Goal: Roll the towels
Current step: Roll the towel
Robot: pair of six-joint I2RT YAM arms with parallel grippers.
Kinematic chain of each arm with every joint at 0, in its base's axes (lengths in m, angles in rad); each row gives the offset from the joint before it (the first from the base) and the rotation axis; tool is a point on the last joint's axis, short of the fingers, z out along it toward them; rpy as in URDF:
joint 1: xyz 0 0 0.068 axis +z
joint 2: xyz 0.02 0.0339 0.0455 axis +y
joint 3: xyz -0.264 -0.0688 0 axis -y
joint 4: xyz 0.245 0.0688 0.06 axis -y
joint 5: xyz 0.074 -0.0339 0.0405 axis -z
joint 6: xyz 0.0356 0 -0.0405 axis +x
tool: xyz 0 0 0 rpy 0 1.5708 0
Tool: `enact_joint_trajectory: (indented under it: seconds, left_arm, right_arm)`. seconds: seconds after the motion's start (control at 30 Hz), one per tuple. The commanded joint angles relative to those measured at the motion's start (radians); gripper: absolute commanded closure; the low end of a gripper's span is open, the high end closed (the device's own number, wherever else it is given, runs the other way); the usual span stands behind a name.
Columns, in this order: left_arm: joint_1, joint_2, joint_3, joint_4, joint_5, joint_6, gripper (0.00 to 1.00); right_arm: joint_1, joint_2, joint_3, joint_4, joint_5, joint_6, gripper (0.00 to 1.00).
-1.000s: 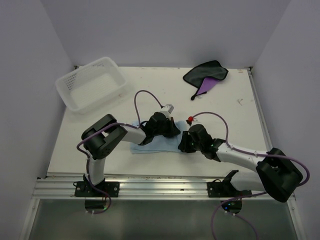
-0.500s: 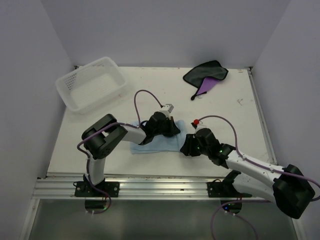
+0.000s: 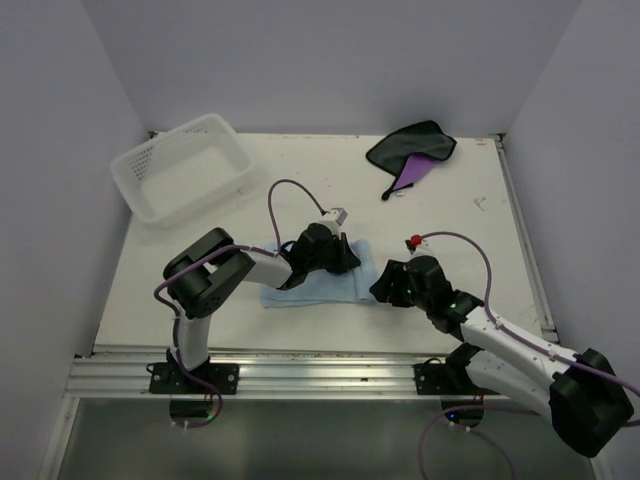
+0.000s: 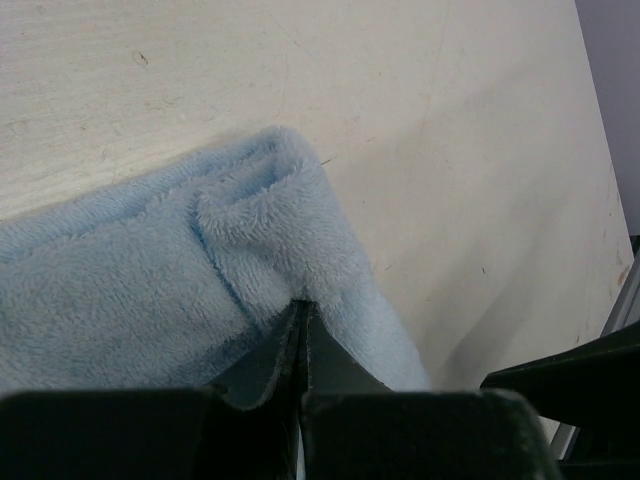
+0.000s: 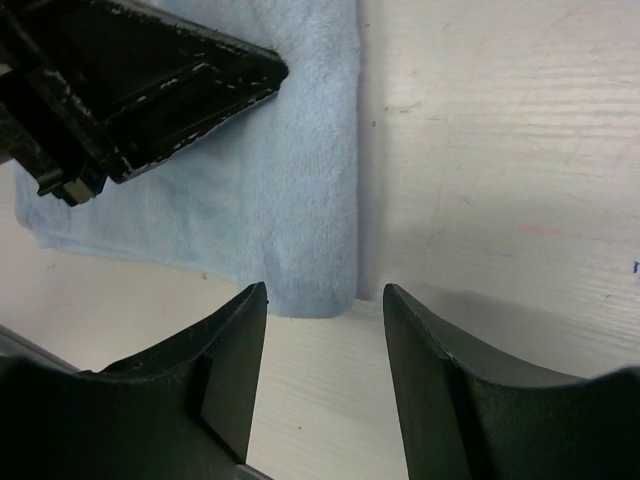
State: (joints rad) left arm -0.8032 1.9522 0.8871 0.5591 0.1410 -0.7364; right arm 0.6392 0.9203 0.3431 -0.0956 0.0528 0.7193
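Pinching a folded corner of the light blue towel [image 4: 150,280], the left end effector [image 4: 301,325] is pressed together. The right end effector [image 5: 325,297] hangs spread over that towel's edge, bare bench [image 5: 500,150] beside it. The purple towel [image 3: 412,152] lies well beyond both, near the bench's far edge.

Table [image 3: 300,165] lies open between basket [image 3: 182,168] and purple towel [image 3: 410,150]; left gripper [image 3: 343,260] crowds blue towel [image 3: 310,290]

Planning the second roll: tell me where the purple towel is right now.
In the top view the purple towel lies crumpled near the far edge of the table, right of centre, opposite the white basket at the far left.
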Motion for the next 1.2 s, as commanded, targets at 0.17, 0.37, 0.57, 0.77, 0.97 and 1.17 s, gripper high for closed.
enact_joint_trajectory:
  seconds: [0.17,0.37,0.57,0.77,0.97,1.17]
  left_arm:
    - [0.015,0.017,0.015,-0.048,-0.043,0.055,1.0]
    - [0.015,0.011,0.012,-0.059,-0.044,0.063,1.0]
    - [0.015,0.005,0.013,-0.065,-0.046,0.068,1.0]
    - [0.015,0.005,0.016,-0.07,-0.044,0.072,1.0]
    - [0.015,0.005,0.021,-0.084,-0.052,0.081,1.0]
    - [0.015,0.016,0.03,-0.094,-0.052,0.084,1.0]
  right_arm:
    - [-0.128,0.063,-0.082,0.229,-0.178,0.149,0.46]
    - [-0.136,0.129,-0.105,0.333,-0.232,0.206,0.45]
    - [-0.145,0.16,-0.107,0.321,-0.216,0.233,0.45]
    - [-0.154,0.242,-0.118,0.384,-0.229,0.262,0.45]
    - [-0.159,0.307,-0.112,0.45,-0.255,0.266,0.45]
    - [-0.158,0.319,-0.112,0.448,-0.277,0.235,0.45]
